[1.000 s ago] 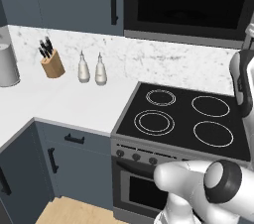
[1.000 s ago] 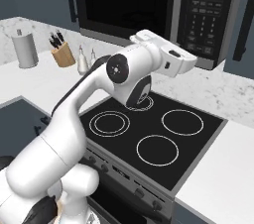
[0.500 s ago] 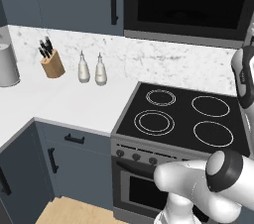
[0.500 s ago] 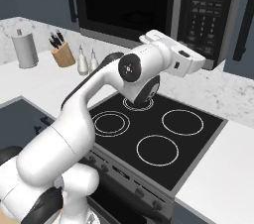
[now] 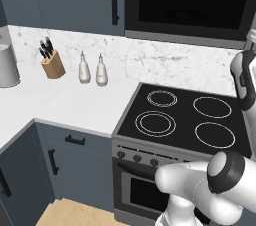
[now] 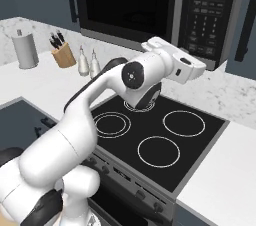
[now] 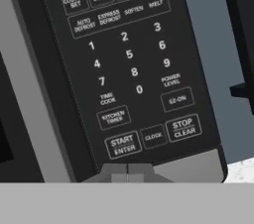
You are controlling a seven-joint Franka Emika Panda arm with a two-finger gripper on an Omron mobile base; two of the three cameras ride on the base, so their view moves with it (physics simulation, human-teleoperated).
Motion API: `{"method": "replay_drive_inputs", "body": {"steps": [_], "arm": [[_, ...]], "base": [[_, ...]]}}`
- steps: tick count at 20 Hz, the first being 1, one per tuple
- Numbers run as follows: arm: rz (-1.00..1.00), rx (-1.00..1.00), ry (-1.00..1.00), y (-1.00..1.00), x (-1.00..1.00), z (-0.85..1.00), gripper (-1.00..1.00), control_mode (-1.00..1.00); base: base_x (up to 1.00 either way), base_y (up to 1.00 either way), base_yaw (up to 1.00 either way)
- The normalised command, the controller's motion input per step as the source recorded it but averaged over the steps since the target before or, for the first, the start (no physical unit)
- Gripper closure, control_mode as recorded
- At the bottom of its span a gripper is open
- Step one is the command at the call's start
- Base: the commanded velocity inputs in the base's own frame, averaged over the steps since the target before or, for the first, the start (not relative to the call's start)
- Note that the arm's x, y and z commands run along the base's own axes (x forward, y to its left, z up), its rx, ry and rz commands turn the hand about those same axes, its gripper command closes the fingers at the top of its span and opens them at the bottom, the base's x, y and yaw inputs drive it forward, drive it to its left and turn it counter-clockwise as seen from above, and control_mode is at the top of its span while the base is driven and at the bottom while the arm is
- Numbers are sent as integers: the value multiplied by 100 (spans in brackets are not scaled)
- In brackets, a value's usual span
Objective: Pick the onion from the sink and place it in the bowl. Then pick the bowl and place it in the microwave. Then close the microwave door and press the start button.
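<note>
The microwave point(image 6: 150, 10) is built in above the stove, and its door point(image 6: 127, 2) with the black glass window stands closed; the door point(image 5: 192, 0) also fills the top of the left base view. My gripper point(image 7: 127, 170) is shut with nothing in it, fingertips pressed together. It sits just below the START ENTER button point(image 7: 122, 144) on the keypad point(image 7: 126, 64). From the right base view, my hand point(image 6: 192, 67) reaches up to the lower edge of the control panel point(image 6: 207, 15). The onion and the bowl are hidden, and the sink is out of view.
A black stove top point(image 6: 160, 135) with several rings lies under my arm. On the white counter to the left stand a knife block point(image 5: 52, 62), two pale bottles point(image 5: 92, 69) and a grey canister point(image 5: 7, 65). Blue-grey cabinets point(image 5: 70, 0) flank the microwave.
My hand has crept to the right and closer to the control panel's lower edge. The gripper has stayed shut.
</note>
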Motion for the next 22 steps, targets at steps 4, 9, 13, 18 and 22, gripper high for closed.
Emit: {"method": "replay_drive_inputs", "body": {"steps": [4,9,13,18,22], "arm": [[0,0,0,0,21,-4,100,-100],[0,0,0,-10,21,0,100,-100],[0,0,0,-13,16,0,100,-100],[0,0,0,-14,16,0,100,-100],[0,0,1,-13,20,-4,100,-100]], "base": [[0,0,0],[0,0,0],[0,0,0],[0,0,0],[0,0,0]]}}
